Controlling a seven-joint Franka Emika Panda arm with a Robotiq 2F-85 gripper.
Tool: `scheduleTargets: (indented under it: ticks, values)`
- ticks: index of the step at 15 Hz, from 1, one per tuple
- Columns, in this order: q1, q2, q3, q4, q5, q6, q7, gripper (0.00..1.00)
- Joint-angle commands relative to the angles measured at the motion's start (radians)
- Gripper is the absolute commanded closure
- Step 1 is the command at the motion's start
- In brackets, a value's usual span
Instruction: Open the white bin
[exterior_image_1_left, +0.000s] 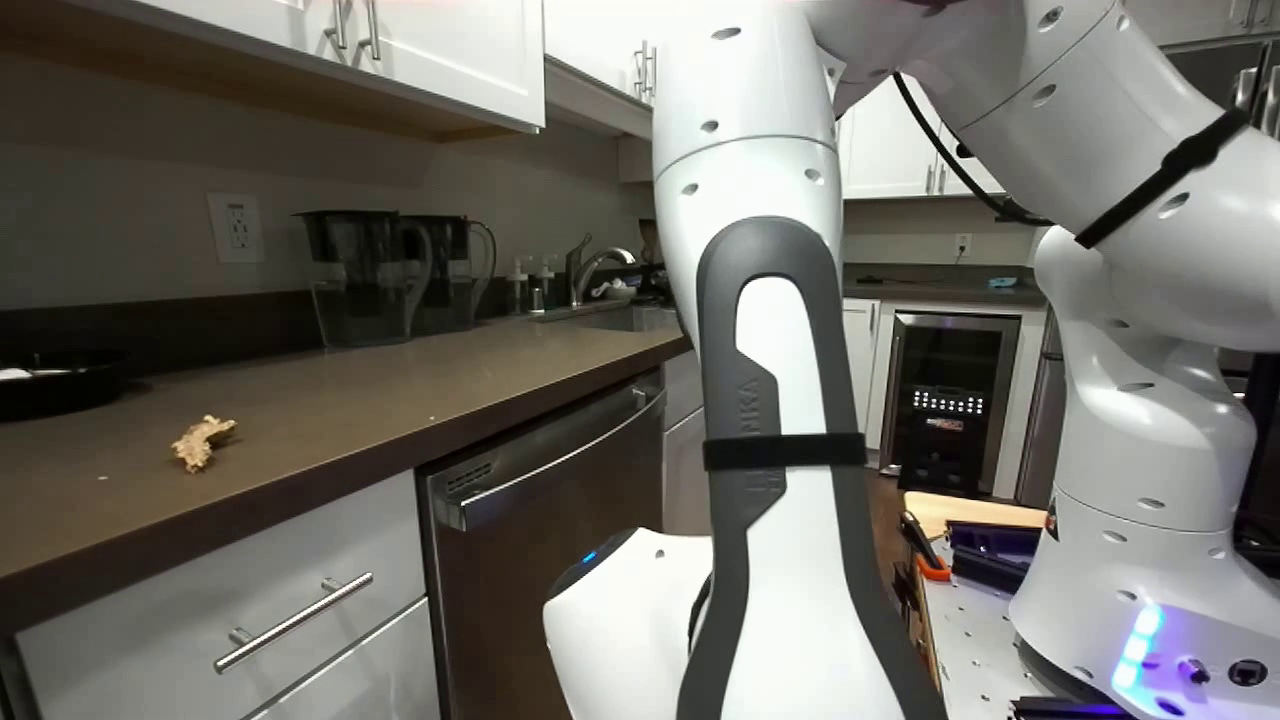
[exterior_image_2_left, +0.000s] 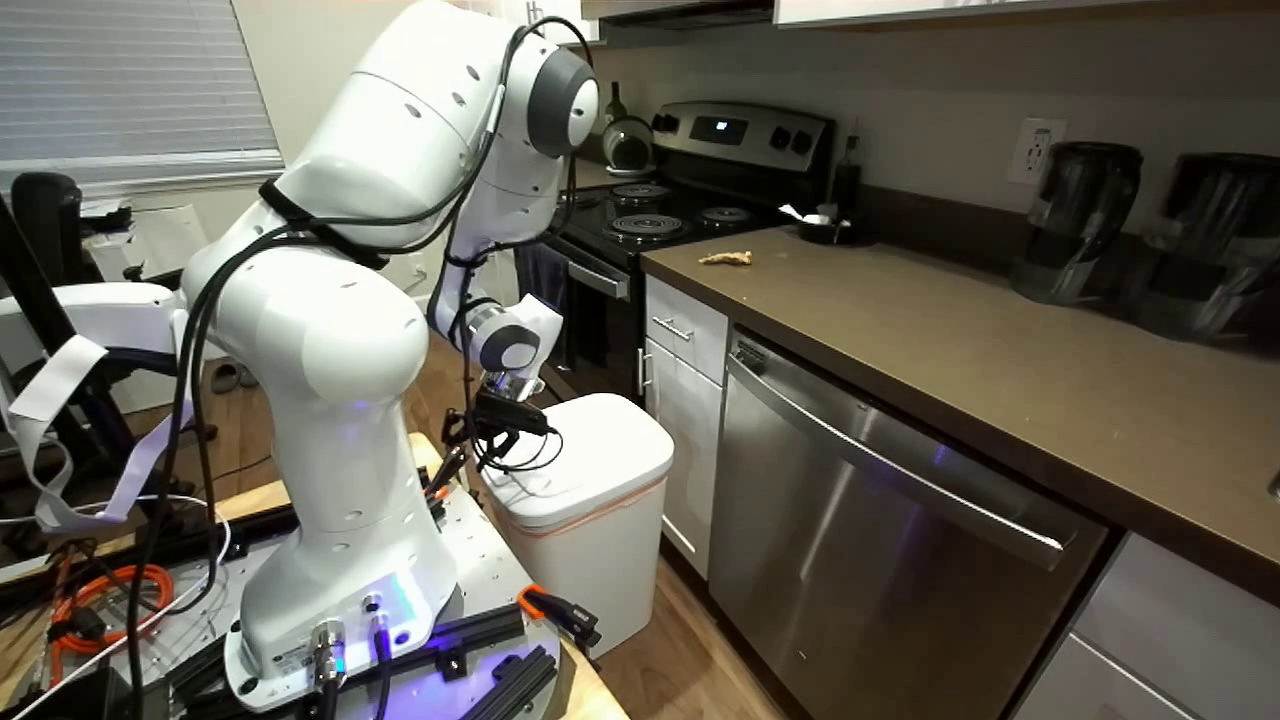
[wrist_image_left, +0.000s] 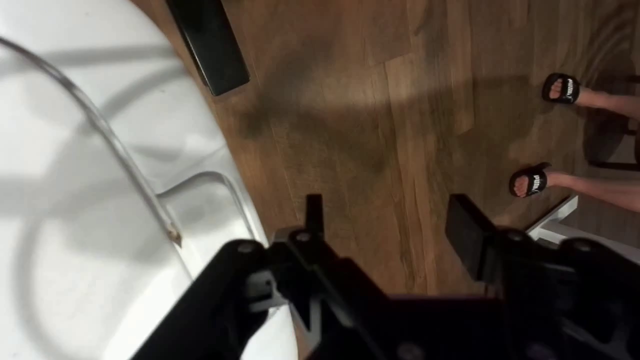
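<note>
Near the white bin (exterior_image_2_left: 590, 560), the gripper (wrist_image_left: 385, 220) is spread, nothing grasped — now the bin-side fingertip (wrist_image_left: 314, 215) should be worked under the lid (exterior_image_2_left: 610, 450) by its recess (wrist_image_left: 205, 202), then raised smoothly.

from the tool (wrist_image_left: 387, 220), in the wrist view, the bin (wrist_image_left: 95, 210) lay at nine o'clock; in an exterior view, it had the dishwasher (exterior_image_2_left: 860, 540) at three o'clock.

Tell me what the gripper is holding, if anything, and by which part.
Nothing is held: in the wrist view the gripper stands open, with only floor showing between its fingers; the bin lies outside them.
</note>
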Motion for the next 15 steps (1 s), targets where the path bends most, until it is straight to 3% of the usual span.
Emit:
scheduleTargets:
  ticks: [1,5,8,15]
  values:
    - [-0.082,0.035,0.066,-0.004,-0.099,0.069,0.074,0.67]
    - [-0.133,0.072,0.105,-0.014,-0.191,0.179,0.109,0.92]
    - [-0.154,0.099,0.112,-0.027,-0.283,0.274,0.139,0.98]
    - [-0.144,0.141,0.070,-0.052,-0.510,0.422,0.244,0.94]
